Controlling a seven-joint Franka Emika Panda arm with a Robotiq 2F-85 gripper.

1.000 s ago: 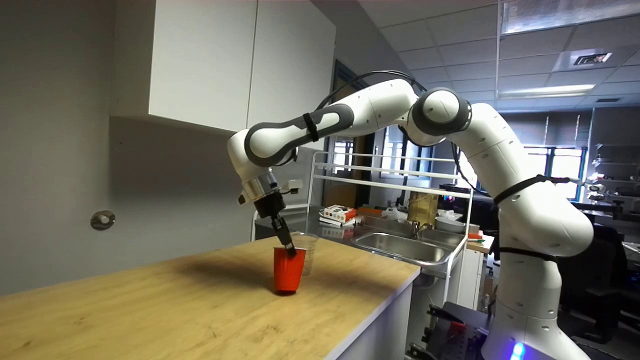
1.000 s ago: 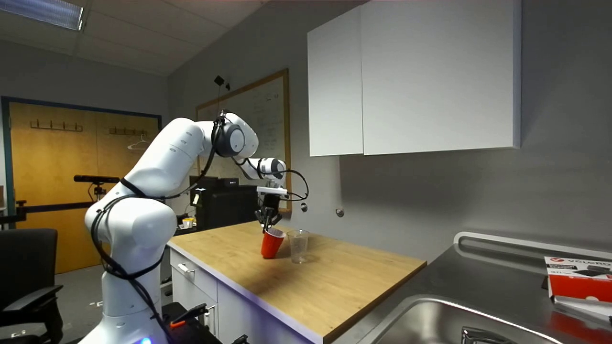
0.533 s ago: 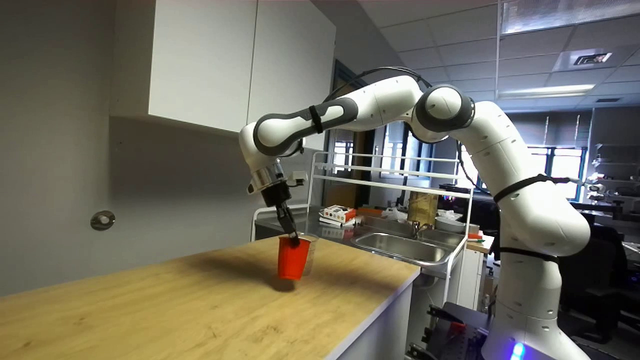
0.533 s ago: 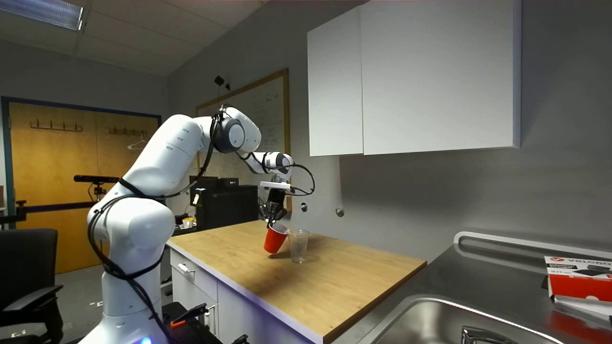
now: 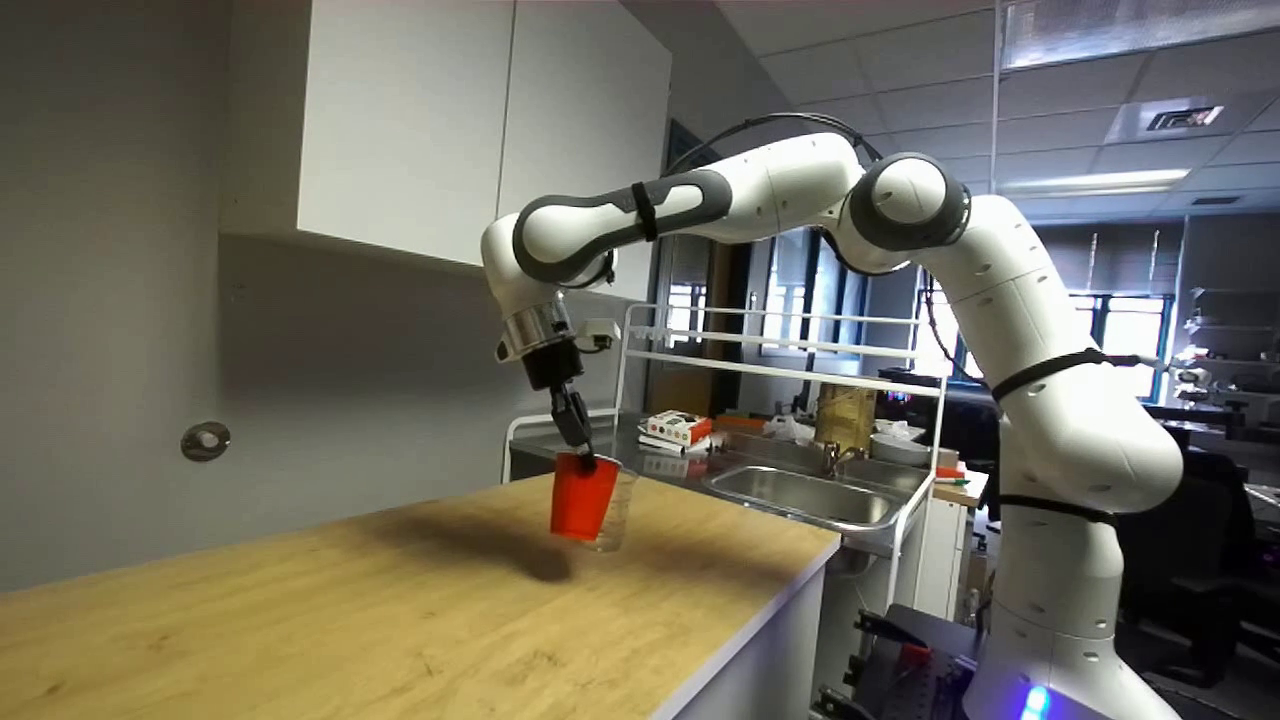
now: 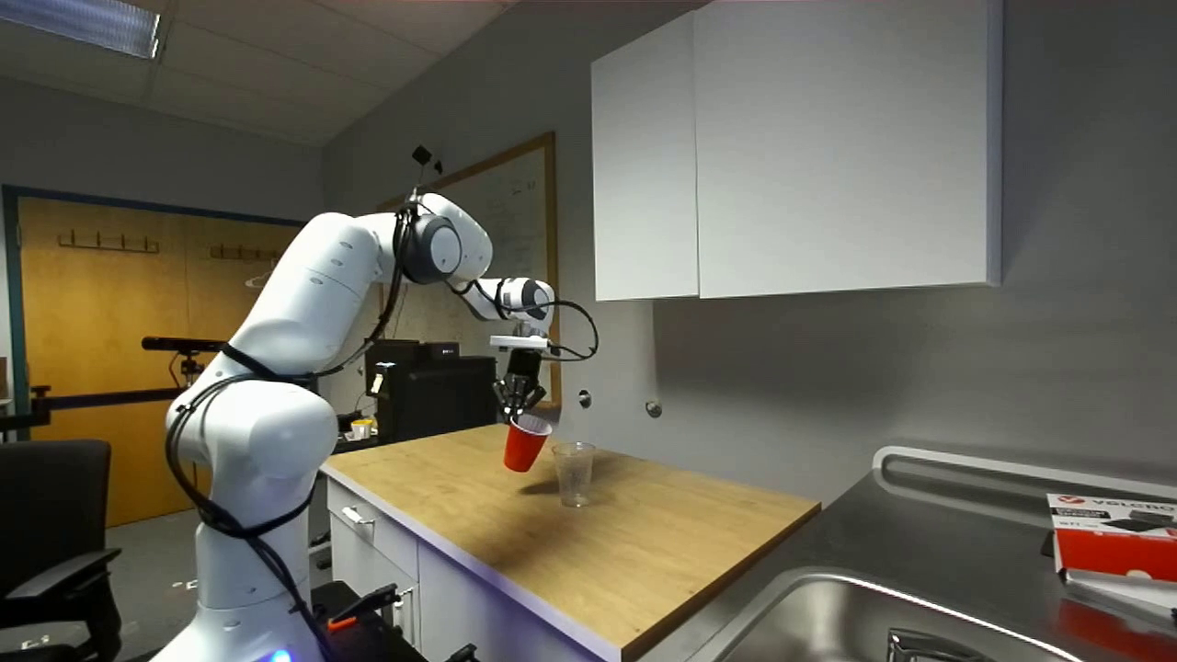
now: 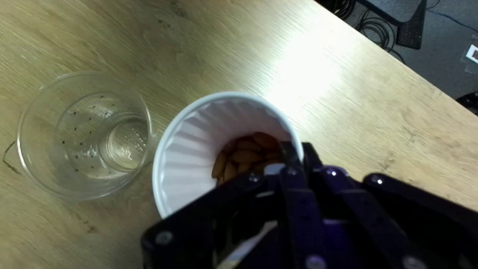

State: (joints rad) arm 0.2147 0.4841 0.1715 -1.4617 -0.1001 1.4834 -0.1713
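Pinching the rim of a red plastic cup (image 5: 578,505) right now, with the black Robotiq gripper (image 7: 300,154) drawn narrow on it, one fingertip inside the white-lined wall and one outside. Hanging below the arched white Franka arm (image 5: 785,188), well clear of the wooden countertop (image 6: 671,552) and throwing a separate shadow onto the wood. Tilted, too: leaning at the mouth toward a clear plastic cup (image 6: 575,473) in an exterior view, near it but apart. Now peering straight down inside from the wrist view, past ribbed white walls, onto a heap of brown almonds (image 7: 242,155) at the bottom, partly hidden behind the dark gripper. Over to the clear plastic cup, upright on the countertop, dotted with small dark specks, letting the wood show right through. Out to the surroundings: past a steel sink (image 5: 805,490) set in the dark counter (image 6: 938,542) beyond the wood, past a red-and-white box (image 6: 1117,542) lying there, and up to a white wall cabinet (image 6: 800,156) fixed overhead. Across, finally, to a black office chair (image 6: 55,524) and a wooden door (image 6: 101,313) near the opposite edge of an exterior view.
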